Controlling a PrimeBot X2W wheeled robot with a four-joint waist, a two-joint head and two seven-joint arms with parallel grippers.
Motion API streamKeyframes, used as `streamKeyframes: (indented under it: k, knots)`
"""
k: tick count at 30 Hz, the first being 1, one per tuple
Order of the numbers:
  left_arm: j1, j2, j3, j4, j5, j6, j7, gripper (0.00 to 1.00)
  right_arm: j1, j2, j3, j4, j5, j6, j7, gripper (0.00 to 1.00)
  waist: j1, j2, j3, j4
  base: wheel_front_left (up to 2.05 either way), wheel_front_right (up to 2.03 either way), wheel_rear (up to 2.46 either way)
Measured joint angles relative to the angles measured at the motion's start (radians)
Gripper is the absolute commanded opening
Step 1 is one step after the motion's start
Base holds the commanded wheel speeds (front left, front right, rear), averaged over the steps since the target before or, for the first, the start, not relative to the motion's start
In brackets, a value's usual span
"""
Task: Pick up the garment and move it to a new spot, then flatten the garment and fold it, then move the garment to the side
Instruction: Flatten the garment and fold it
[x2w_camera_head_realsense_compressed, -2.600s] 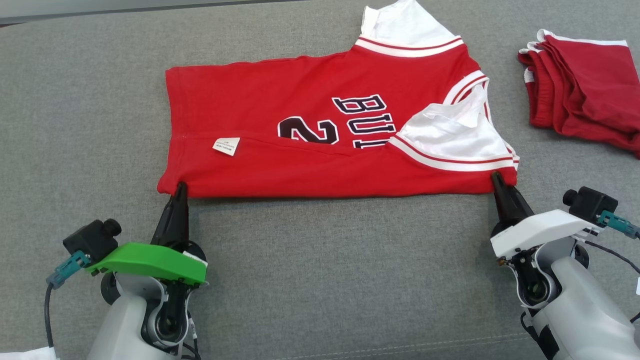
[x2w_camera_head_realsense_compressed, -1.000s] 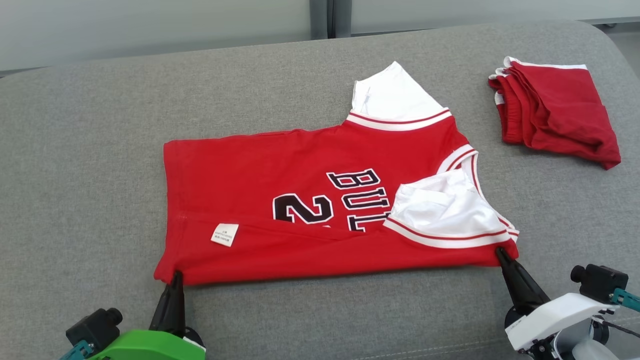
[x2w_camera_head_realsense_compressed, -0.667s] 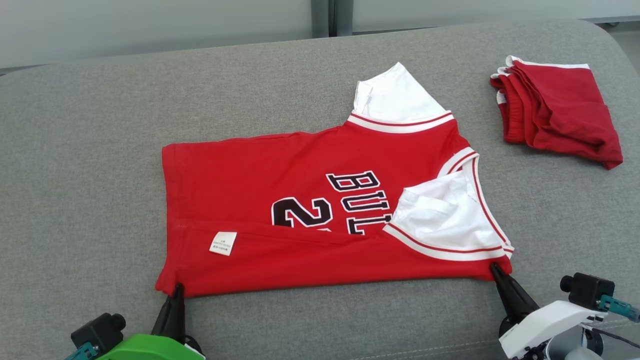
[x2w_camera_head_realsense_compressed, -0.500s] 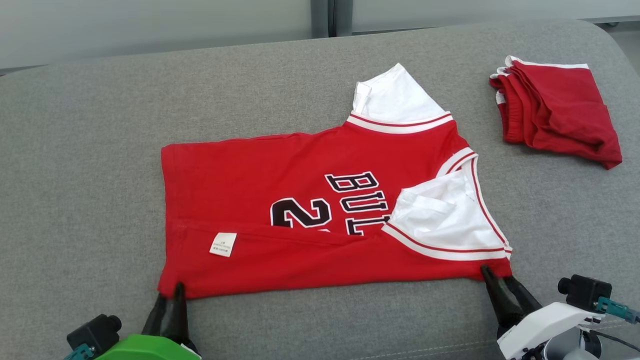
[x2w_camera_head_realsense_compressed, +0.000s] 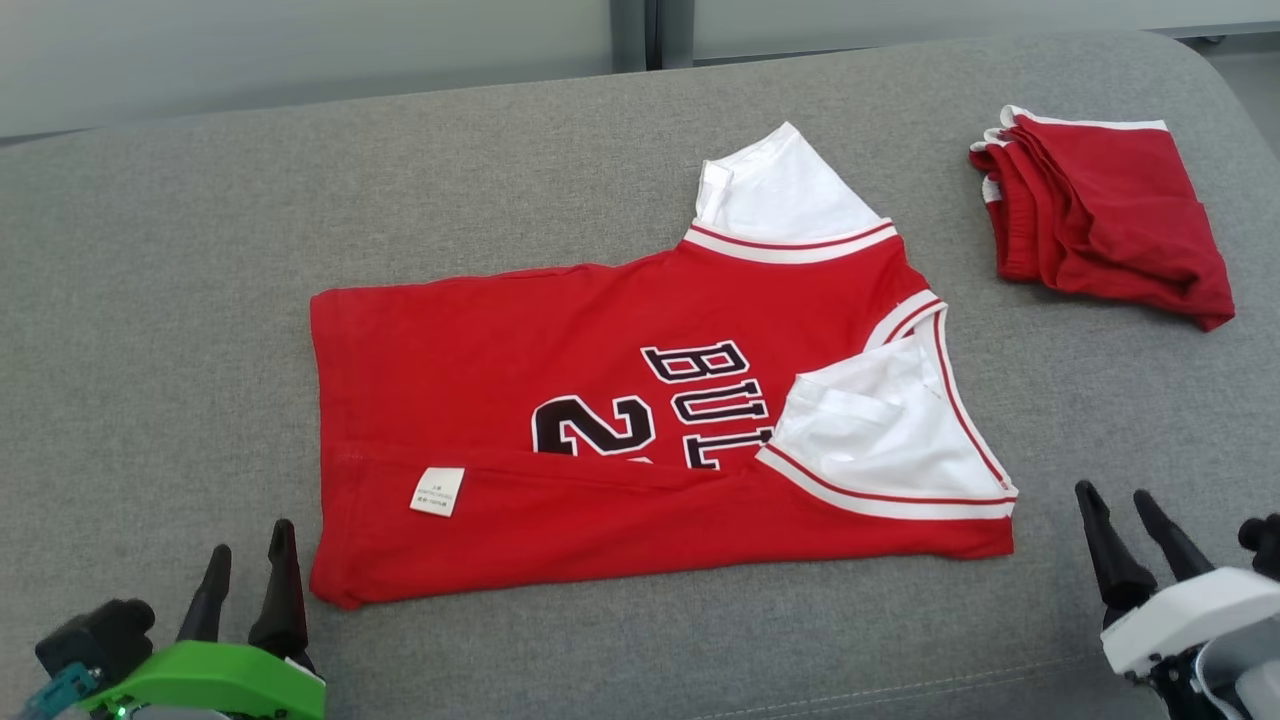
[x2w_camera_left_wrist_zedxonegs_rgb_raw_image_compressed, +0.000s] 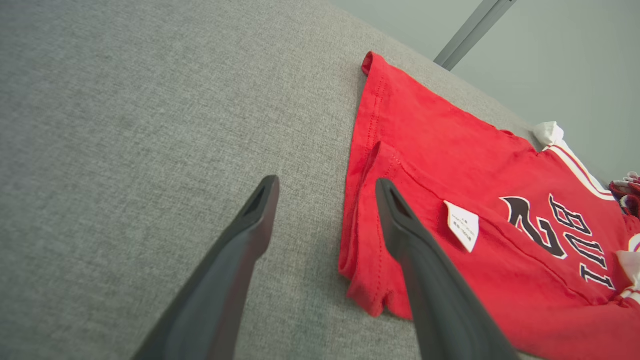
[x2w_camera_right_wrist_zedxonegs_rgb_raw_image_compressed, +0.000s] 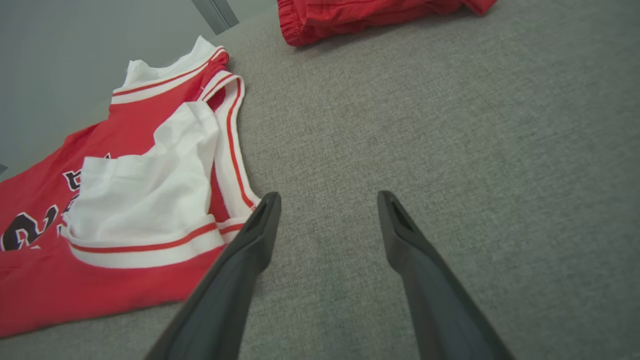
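The garment (x2w_camera_head_realsense_compressed: 520, 350) is a red jersey with white sleeves and black lettering, lying flat on the grey cushion with its near edge folded over and a white label showing. My left gripper (x2w_camera_head_realsense_compressed: 250, 555) stands open just left of the jersey's near-left corner, holding nothing. In the left wrist view, the gripper (x2w_camera_left_wrist_zedxonegs_rgb_raw_image_compressed: 325, 187) has that garment corner (x2w_camera_left_wrist_zedxonegs_rgb_raw_image_compressed: 370, 295) just beside the right finger. My right gripper (x2w_camera_head_realsense_compressed: 1110, 495) is open too, a little right of the near-right corner. The right wrist view has the gripper (x2w_camera_right_wrist_zedxonegs_rgb_raw_image_compressed: 327, 200) over bare cushion, the garment (x2w_camera_right_wrist_zedxonegs_rgb_raw_image_compressed: 140, 170) to its left.
A folded pile of red clothes (x2w_camera_head_realsense_compressed: 1100, 215) lies at the far right of the grey cushion (x2w_camera_head_realsense_compressed: 150, 300), also at the top of the right wrist view as clothes (x2w_camera_right_wrist_zedxonegs_rgb_raw_image_compressed: 360, 15). A pale wall runs behind the cushion's far edge.
Both grippers opened and let go of the jersey's near corners, then moved outward and slightly forward. The jersey now lies free on the cushion. The camera shifted slightly.
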Motion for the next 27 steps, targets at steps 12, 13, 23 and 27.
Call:
streamKeyframes:
  k: [12, 13, 23, 27]
  knots:
    - [-0.283, 0.056, -0.096, -0.022, 0.104, 0.009, 0.119, 1.00, -0.196, -0.067, 0.049, -0.177, -0.116, 0.010, 0.008, 1.00, 0.0000, 0.0000, 0.051, -0.021, 0.00, 0.00, 0.00]
    - [-0.309, 0.056, -0.099, -0.015, 0.109, 0.012, 0.132, 1.00, -0.211, -0.071, 0.056, -0.189, -0.121, 0.012, 0.015, 1.00, 0.0000, 0.0000, 0.060, -0.022, 0.00, 0.00, 0.00]
    - [-0.527, 0.056, -0.114, 0.123, 0.142, 0.050, 0.253, 1.00, -0.319, -0.072, 0.102, -0.252, -0.137, 0.025, 0.067, 1.00, 0.0000, 0.0000, 0.166, -0.038, 0.00, 0.00, 0.00]
    - [-0.584, 0.080, -0.096, 0.175, 0.162, 0.052, 0.282, 1.00, -0.352, -0.068, 0.114, -0.262, -0.143, 0.027, 0.076, 1.00, 0.0000, 0.0000, 0.205, -0.050, 0.00, 0.00, 0.00]
